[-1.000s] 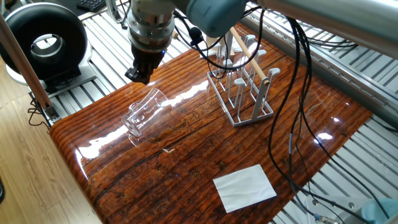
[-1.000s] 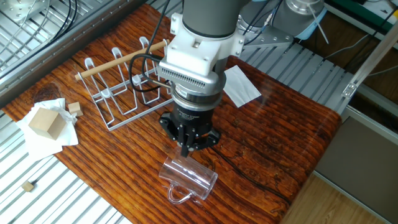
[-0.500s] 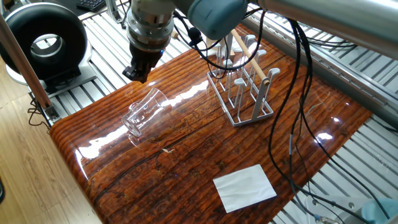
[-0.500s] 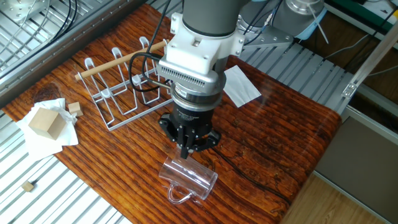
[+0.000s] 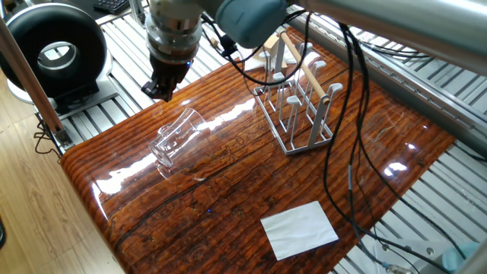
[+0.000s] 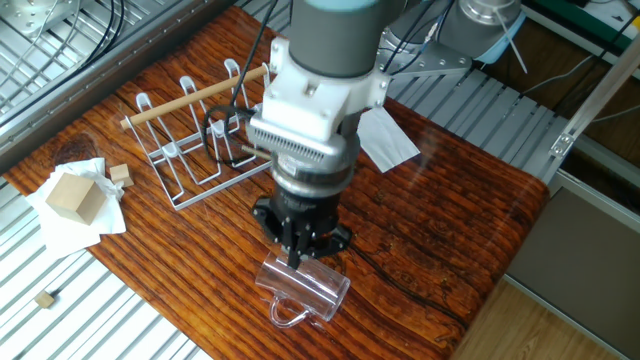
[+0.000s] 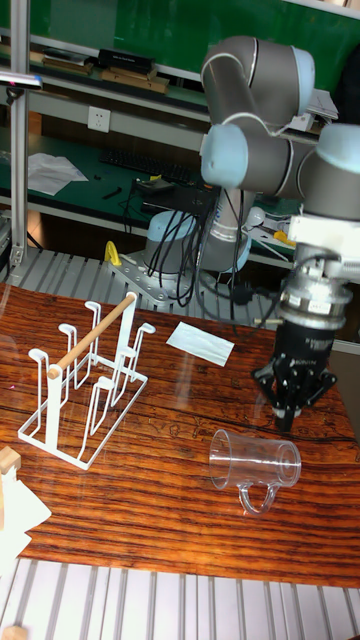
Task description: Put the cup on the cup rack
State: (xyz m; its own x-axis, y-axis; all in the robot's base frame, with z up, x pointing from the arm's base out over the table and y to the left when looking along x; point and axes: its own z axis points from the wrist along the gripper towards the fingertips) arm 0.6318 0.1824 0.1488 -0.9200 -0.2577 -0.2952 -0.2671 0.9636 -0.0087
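Cup [image 7: 255, 465] is a clear glass mug with a handle, lying on its side on the wood-grain worktop [image 5: 251, 190], handle toward the front edge in the tall view; seen also at [image 5: 177, 137] and [image 6: 303, 288]. Gripper [image 7: 289, 412] hangs above it, pointing down, holding nothing; in the other fixed view its tip [image 6: 297, 252] sits just over the cup's upper side, though contact can't be confirmed from these angles. Fingers [image 5: 162, 93] look drawn together to a narrow point, probably closed, but the tips are dark and small, so not certain. Cup rack [image 7: 88, 382] stands upright well apart from the cup, white wire frame with pegs and a light wooden rod across the top [image 6: 195, 94]; no cup on it. Same rack at [image 5: 297, 95]. A white paper sheet [image 5: 299, 229] lies flat on the worktop, near the middle of the edge by the robot's base. A wooden block [image 6: 74, 196] rests on crumpled white paper off the rack's end, with a smaller wood cube [image 6: 120, 173] beside it. Black round fan-like unit [image 5: 53, 49] sits off the worktop on the metal slats.
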